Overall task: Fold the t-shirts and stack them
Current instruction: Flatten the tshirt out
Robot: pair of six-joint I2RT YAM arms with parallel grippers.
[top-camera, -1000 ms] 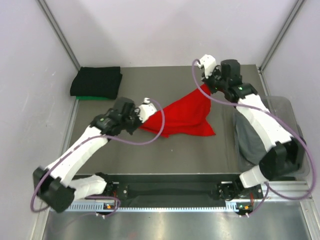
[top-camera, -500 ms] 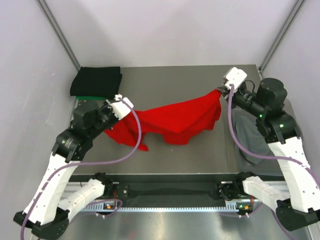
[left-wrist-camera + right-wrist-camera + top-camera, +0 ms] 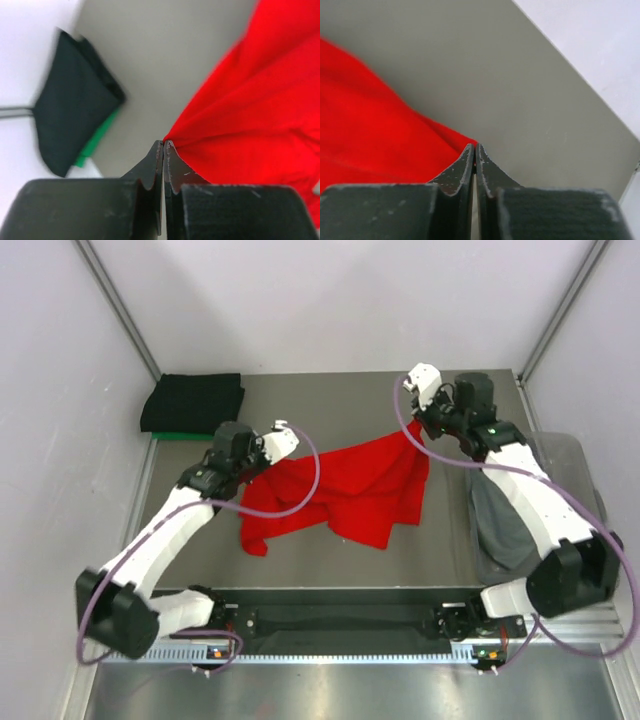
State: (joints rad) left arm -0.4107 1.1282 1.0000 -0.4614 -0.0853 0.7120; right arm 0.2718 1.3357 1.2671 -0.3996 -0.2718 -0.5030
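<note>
The red t-shirt (image 3: 350, 485) hangs stretched between my two grippers above the middle of the table. My left gripper (image 3: 262, 460) is shut on its left corner, seen at the fingertips in the left wrist view (image 3: 164, 142) with red cloth (image 3: 250, 110) to the right. My right gripper (image 3: 412, 432) is shut on the right corner, seen in the right wrist view (image 3: 474, 146) with red cloth (image 3: 375, 135) to the left. A folded black t-shirt (image 3: 193, 402) lies on a green one (image 3: 180, 436) at the back left. A grey t-shirt (image 3: 500, 515) lies in the bin at right.
A clear plastic bin (image 3: 585, 455) stands at the right edge of the table. The black and green stack also shows in the left wrist view (image 3: 75, 115). Light walls and metal posts enclose the table on three sides.
Both grippers have moved inward and toward the back with the red t-shirt. The shirt hangs less widely spread, its lower edge drooping toward the table.
</note>
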